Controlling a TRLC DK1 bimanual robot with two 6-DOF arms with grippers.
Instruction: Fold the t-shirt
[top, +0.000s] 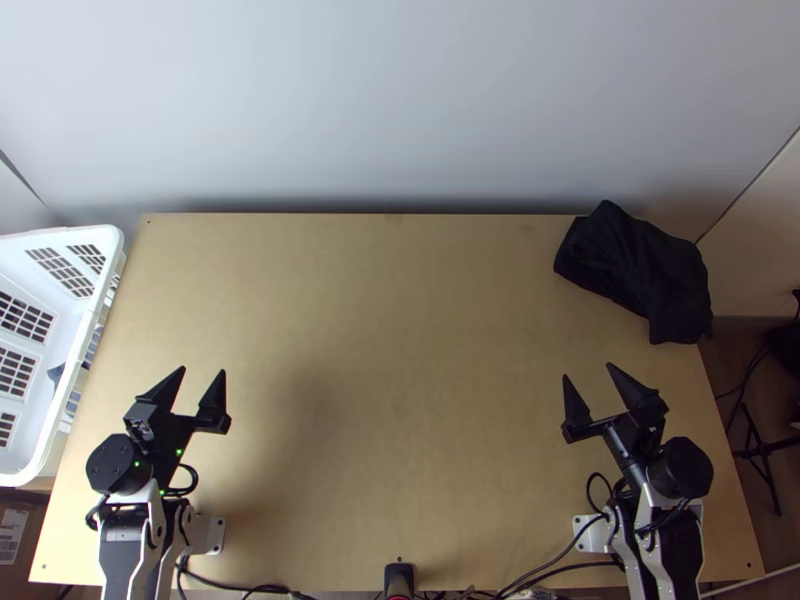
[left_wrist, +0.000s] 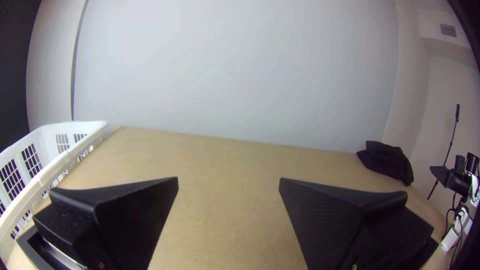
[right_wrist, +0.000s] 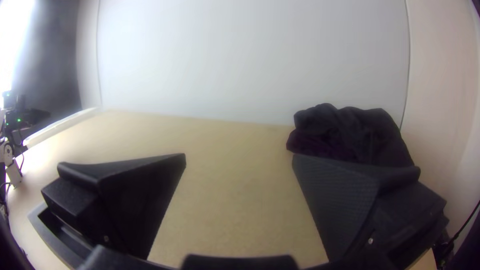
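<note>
A black cloth (top: 640, 270) lies bunched at the table's far right corner, slightly over the right edge. My left gripper (top: 203, 378) is open above the table's left side, far from the cloth. My right gripper (top: 588, 370) stands open at the right, nearer the table's front than the cloth. The left wrist view has my left gripper (left_wrist: 228, 181) with nothing between its fingers, and the dark cloth (left_wrist: 387, 161) in the distance. In the right wrist view my right gripper (right_wrist: 239, 157) has a wide empty gap, and the bunched cloth (right_wrist: 350, 132) lies beyond one finger.
A white plastic basket (top: 60, 400) stands along the left edge of the wooden table (top: 390, 330). A pale wall (top: 400, 100) rises behind the far edge. Cables (top: 560, 550) and a small black device (top: 398, 580) lie at the near edge.
</note>
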